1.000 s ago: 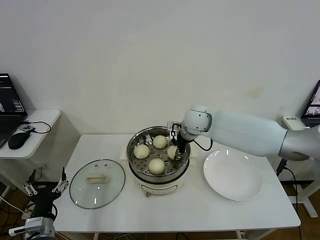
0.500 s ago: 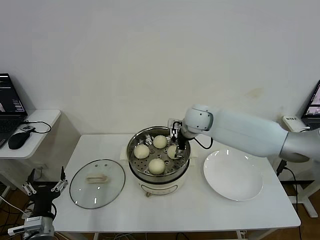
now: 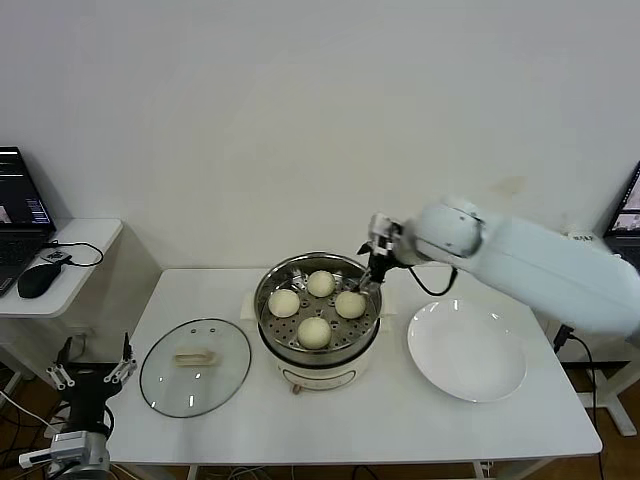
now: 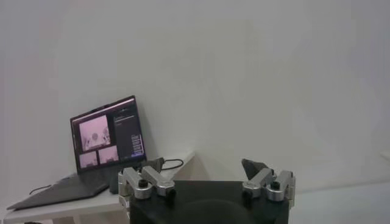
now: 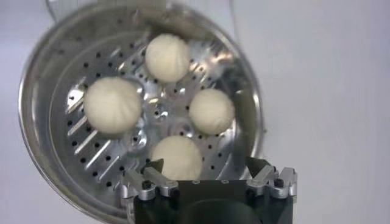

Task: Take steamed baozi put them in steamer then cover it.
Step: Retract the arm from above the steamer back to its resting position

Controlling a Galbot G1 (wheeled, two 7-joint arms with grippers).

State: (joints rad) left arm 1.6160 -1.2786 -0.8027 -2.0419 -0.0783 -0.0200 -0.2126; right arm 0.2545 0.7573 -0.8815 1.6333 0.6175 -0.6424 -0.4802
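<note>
1. Four steamed baozi (image 3: 314,331) (image 5: 112,105) resting on the perforated tray inside the steamer (image 3: 268,320) (image 5: 36,91), at the middle of the white table (image 3: 400,420).
2. Right gripper (image 3: 377,262) (image 5: 210,176) hovering above the steamer's far right rim, jaws spread, holding nothing.
3. Cover (image 3: 194,366) lying flat on the table just left of the steamer, handle up.
4. White plate (image 3: 466,352) lying to the right of the steamer.
5. Left gripper (image 3: 90,372) (image 4: 207,182) parked high beside the table's left edge, jaws apart and empty.
</note>
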